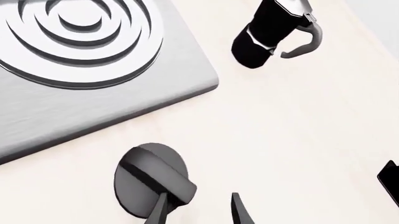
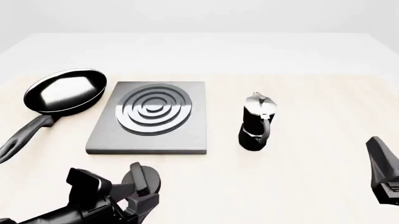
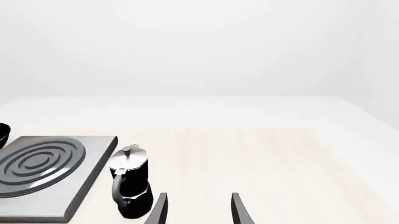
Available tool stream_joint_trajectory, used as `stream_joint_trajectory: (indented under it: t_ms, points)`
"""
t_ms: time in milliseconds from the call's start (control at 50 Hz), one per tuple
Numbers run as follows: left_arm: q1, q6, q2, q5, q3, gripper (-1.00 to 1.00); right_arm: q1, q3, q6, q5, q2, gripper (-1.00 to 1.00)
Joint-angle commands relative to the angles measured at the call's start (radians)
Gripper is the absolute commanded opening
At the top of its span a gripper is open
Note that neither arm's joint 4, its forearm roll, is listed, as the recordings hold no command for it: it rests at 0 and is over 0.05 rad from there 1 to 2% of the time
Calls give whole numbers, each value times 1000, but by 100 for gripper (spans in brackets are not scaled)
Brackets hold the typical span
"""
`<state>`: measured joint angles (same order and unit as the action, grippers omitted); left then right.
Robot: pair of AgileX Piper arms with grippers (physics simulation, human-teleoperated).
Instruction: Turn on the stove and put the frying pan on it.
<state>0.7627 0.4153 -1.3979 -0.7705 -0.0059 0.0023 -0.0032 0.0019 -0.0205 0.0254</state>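
Left gripper (image 1: 196,210) jaws apart, 1 finger over knob (image 1: 149,179) ridge, grip not closed. Right gripper (image 3: 196,210) jaws apart, empty, above bench (image 3: 281,163).

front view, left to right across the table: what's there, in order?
frying pan → stove → moka pot → right gripper. Left gripper and knob sit nearer, overlapping the stove's span, so left out.

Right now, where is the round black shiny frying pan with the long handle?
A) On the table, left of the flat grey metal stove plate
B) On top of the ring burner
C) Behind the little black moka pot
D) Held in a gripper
A: in the front view the frying pan lies on the table left of the stove, whose burner is bare.
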Motion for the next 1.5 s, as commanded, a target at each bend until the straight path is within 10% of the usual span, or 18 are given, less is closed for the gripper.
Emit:
stream_joint_trajectory:
  t_ms: [20,900,1340,1500]
  points:
    - [19,13,-62,-67,-2,100,0,0,0,0,0,100]
    - [13,-34,-37,-13,-73,100,0,0,0,0,0,100]
    - [-10,-227,593,683,-253,100,0,0,0,0,0,100]
    - [-47,-294,666,786,-301,100,0,0,0,0,0,100]
